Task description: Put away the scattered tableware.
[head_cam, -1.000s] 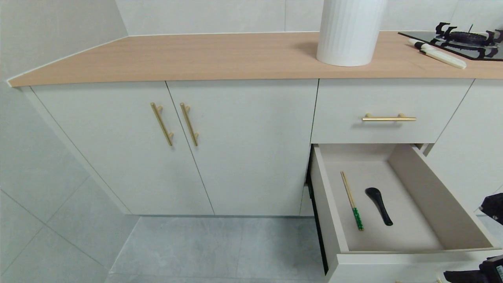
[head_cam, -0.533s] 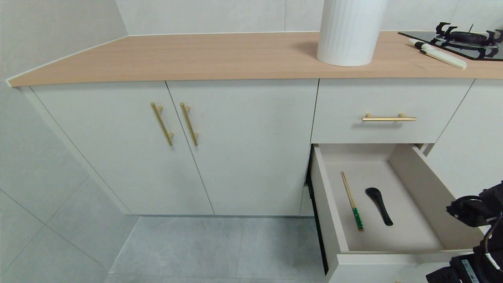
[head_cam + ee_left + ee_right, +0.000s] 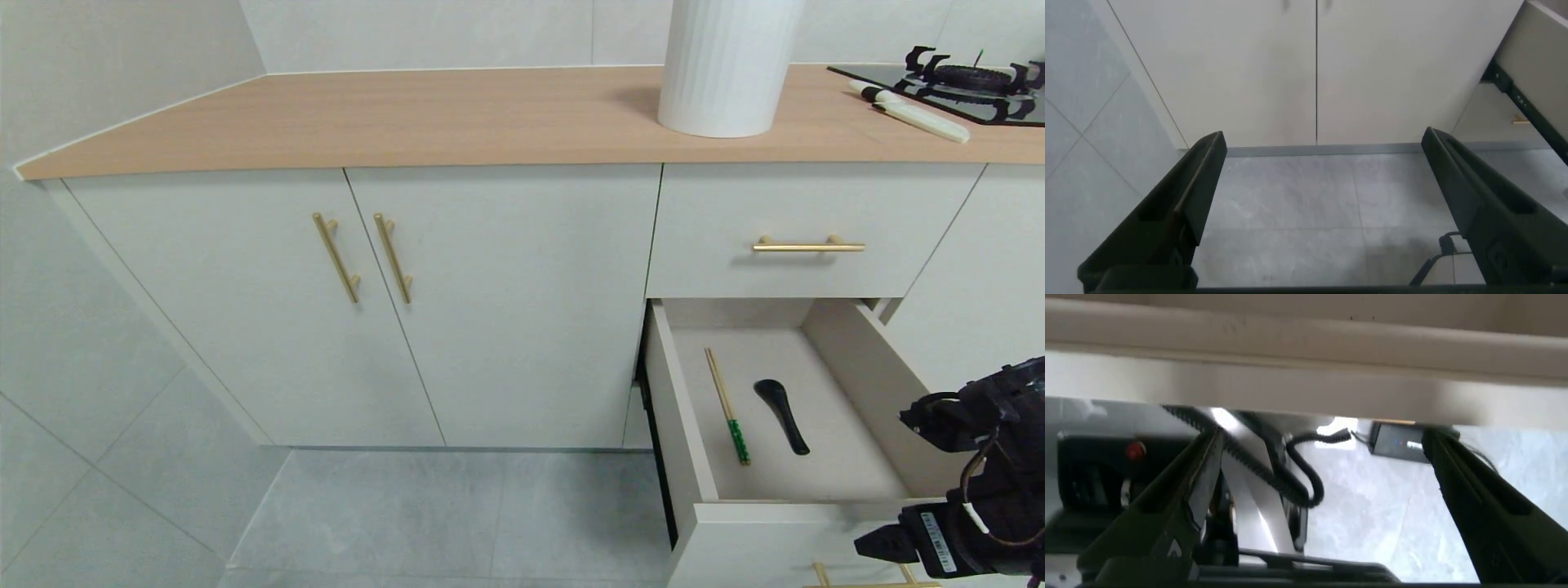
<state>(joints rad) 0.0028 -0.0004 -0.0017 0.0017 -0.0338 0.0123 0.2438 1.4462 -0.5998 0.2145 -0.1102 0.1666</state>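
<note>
Pale wooden chopsticks with green ends (image 3: 727, 408) and a glossy black spoon (image 3: 782, 415) lie apart in the open off-white drawer (image 3: 759, 535), just beyond the right pincer (image 3: 1321, 437), which is spread wide and empty at its front. A square, slow push should close it without jolting them. Left pincer (image 3: 1323, 139): released too.

Spread claw (image 3: 1320, 441) before drawer front (image 3: 1306, 376)

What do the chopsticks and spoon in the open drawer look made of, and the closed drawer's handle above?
Chopsticks: probably bamboo or wood, pale matte tan shafts, green painted near ends.
Spoon: smooth black with slight sheen; plastic or glazed ceramic, unclear which.
Handle: seemingly metal, brushed gold finish with a soft glint.
</note>
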